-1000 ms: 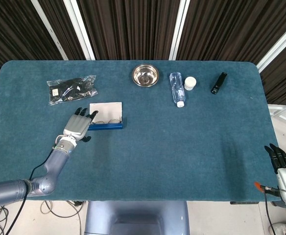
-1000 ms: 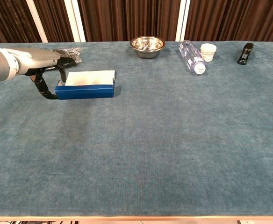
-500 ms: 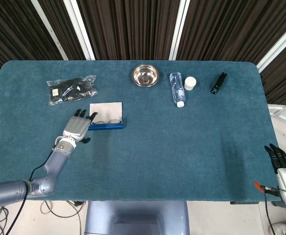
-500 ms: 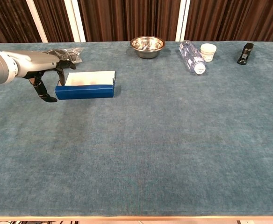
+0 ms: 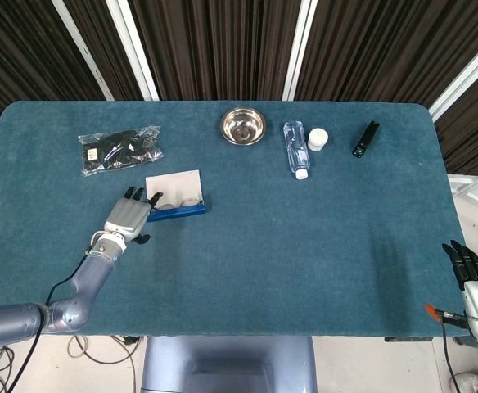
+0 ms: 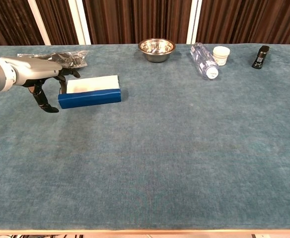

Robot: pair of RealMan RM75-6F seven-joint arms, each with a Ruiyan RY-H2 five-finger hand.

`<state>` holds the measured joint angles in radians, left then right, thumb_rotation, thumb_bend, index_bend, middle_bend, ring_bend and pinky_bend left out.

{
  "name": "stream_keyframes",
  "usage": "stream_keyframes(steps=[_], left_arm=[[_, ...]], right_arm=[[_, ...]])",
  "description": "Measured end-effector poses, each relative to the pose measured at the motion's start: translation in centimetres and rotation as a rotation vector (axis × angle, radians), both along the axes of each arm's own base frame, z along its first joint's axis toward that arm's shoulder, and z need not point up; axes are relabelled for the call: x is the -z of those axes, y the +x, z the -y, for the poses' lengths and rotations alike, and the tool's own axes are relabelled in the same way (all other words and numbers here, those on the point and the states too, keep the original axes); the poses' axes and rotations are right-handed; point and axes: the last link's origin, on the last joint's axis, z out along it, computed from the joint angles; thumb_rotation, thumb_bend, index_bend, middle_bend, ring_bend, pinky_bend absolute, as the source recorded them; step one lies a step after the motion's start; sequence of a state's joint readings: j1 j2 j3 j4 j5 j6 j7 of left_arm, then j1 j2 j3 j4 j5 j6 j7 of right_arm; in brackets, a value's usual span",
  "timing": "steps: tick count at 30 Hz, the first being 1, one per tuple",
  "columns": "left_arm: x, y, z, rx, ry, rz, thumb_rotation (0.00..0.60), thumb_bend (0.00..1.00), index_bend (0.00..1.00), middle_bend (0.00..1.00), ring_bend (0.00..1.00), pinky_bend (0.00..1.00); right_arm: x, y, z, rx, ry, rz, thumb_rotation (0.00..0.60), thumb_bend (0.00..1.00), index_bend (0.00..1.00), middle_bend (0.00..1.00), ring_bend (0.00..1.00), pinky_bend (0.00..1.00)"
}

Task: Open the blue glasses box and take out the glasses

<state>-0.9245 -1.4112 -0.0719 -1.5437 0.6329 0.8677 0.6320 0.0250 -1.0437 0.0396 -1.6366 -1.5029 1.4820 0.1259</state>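
The blue glasses box point(image 5: 176, 199) lies open on the table's point(image 5: 304, 246) left half, glasses point(image 5: 178, 202) inside. The left hand point(image 5: 127, 215) sits at its left end, fingers spread, holding nothing (whether fingertips touch the box is unclear). Behind lie a plastic bag point(image 5: 119, 149), steel bowl point(image 5: 242, 126), bottle point(image 5: 296, 148), white cup point(image 5: 317, 139) and black stapler point(image 5: 365, 138). The right hand point(image 5: 468, 270) hangs off the table's right edge, fingers extended, empty.

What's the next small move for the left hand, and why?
Probably grip the left end of the open blue glasses box and tip it up. The box already lies open with the glasses showing inside, and the left hand sits at its left end holding nothing.
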Motion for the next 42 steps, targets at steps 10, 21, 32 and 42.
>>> stream_keyframes(steps=[10, 21, 32, 42], left_arm=[[-0.1, -0.1, 1.6, -0.002, -0.048, 0.013, 0.6, 0.23, 0.01, 0.33, 0.0, 0.02], [0.6, 1.4, 3.3, 0.042, -0.118, 0.049, 0.6, 0.22, 0.01, 0.33, 0.0, 0.02], [1.9, 3.4, 3.8, 0.074, -0.166, 0.08, 0.6, 0.23, 0.01, 0.33, 0.0, 0.02], [2.9, 5.2, 4.0, 0.112, -0.198, 0.101, 0.6, 0.22, 0.01, 0.33, 0.0, 0.02]], right_arm=[[0.0, 0.0, 0.0, 0.0, 0.0, 0.001, 0.6, 0.19, 0.0, 0.0, 0.0, 0.2], [0.0, 0.0, 0.0, 0.001, 0.0, 0.003, 0.6, 0.2, 0.0, 0.0, 0.0, 0.2], [0.0, 0.0, 0.0, 0.006, 0.001, 0.01, 0.6, 0.2, 0.0, 0.0, 0.0, 0.2], [0.0, 0.0, 0.0, 0.008, 0.001, 0.01, 0.6, 0.2, 0.0, 0.0, 0.0, 0.2]])
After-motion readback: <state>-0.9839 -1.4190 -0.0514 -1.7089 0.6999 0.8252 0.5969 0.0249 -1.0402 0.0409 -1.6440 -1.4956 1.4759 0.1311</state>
